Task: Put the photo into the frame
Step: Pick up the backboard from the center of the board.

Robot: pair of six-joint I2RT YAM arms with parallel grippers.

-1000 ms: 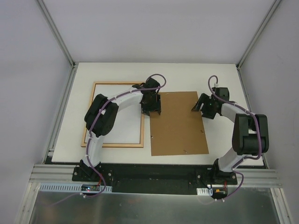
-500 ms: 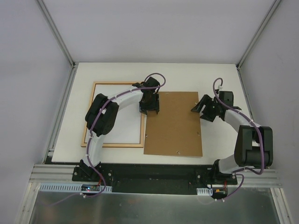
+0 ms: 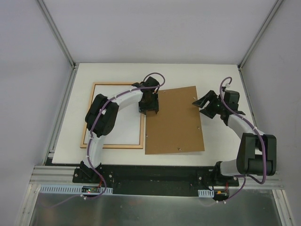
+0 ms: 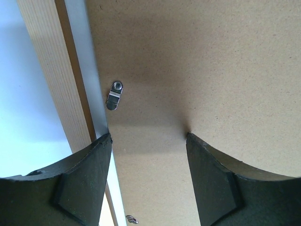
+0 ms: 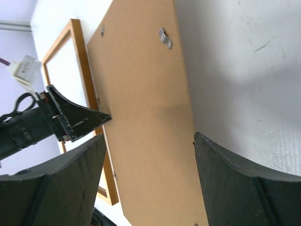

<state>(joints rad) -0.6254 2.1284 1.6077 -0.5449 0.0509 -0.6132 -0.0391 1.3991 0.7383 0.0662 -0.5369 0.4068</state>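
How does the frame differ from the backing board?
The frame is thin orange-brown rails around a white middle; the backing board is one solid brown panel. The frame lies square to the table; the backing board sits skewed. Small metal tabs show on the backing board, none on the frame. Both are rectangles of similar size.

No legible text, nos., logos or labels in any view. Backing board (image 3: 175,121), frame (image 3: 113,84), metal clip (image 4: 114,95) and white cable connector (image 5: 26,70) carry no readable print.
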